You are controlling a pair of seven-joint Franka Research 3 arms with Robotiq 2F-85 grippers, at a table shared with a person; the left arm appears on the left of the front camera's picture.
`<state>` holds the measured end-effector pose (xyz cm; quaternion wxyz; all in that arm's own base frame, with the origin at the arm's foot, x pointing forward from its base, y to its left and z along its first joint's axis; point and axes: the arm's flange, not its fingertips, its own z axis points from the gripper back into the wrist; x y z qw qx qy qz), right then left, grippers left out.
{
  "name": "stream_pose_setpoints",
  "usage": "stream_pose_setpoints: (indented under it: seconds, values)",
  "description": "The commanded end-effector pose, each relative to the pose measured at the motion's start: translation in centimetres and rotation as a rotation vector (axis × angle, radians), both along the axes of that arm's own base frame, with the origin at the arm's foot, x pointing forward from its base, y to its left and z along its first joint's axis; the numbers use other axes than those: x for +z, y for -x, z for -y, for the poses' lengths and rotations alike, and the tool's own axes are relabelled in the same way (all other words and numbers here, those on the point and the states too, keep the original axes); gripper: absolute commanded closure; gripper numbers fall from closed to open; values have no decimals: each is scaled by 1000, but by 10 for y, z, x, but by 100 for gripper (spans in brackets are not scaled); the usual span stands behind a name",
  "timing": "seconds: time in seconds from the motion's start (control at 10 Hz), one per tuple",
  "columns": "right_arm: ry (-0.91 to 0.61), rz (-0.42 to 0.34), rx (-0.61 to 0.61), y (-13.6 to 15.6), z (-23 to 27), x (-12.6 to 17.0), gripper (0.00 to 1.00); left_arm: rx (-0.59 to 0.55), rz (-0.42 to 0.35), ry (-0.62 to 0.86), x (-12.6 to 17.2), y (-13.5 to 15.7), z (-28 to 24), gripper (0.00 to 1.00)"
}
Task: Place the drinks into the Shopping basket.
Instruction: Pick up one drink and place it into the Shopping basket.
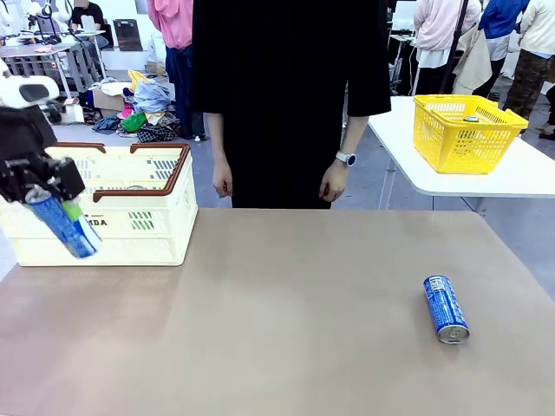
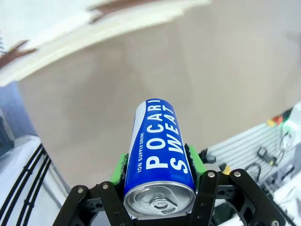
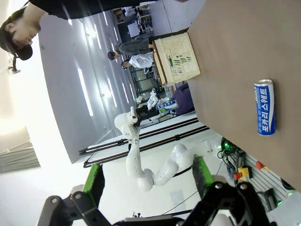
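The tan surface (image 1: 286, 364) stretches out right in front, and the cream Shopping basket (image 1: 156, 234) sits at its far left. Well to the right, apart from the basket, a lying blue can (image 1: 446, 309) rests on its side. The left pincer (image 1: 54, 204) pinches a tilted blue can (image 2: 157, 141) in the air just before the basket's near wall. I'd call this the carry. Next it needs height to get over the rim, then a release. The right pincer (image 3: 148, 181) hangs spread and empty. The basket's inside is hidden, so I can't tell what lies in it.
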<state>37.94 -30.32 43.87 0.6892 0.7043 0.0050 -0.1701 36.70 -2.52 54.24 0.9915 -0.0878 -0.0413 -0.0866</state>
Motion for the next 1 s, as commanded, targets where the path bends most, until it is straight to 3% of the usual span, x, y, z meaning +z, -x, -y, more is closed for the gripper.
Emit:
stream_pose_setpoints:
  seconds: [0.0, 0.1, 0.3, 0.4, 0.5, 0.7, 0.9]
  values:
    - [3, 4, 1, 1, 0, 3, 0, 125, 27, -47, 45, -45, -12, 100]
    - [3, 4, 1, 1, 0, 3, 0, -18, -29, -30, 71, -52, -17, 100]
    - [3, 4, 1, 1, 0, 3, 0, 109, 60, -14, 120, -82, -31, 100]
    - [3, 4, 1, 1, 0, 3, 0, 143, 80, -27, 129, -111, -35, 100]
    - [3, 4, 1, 1, 0, 3, 0, 101, 99, -69, 123, -136, -37, 100]
    - [3, 4, 1, 1, 0, 3, 0, 142, 177, -180, 98, -176, -46, 100]
    - [3, 4, 1, 1, 0, 3, 0, 214, 160, -232, 64, -204, -60, 100]
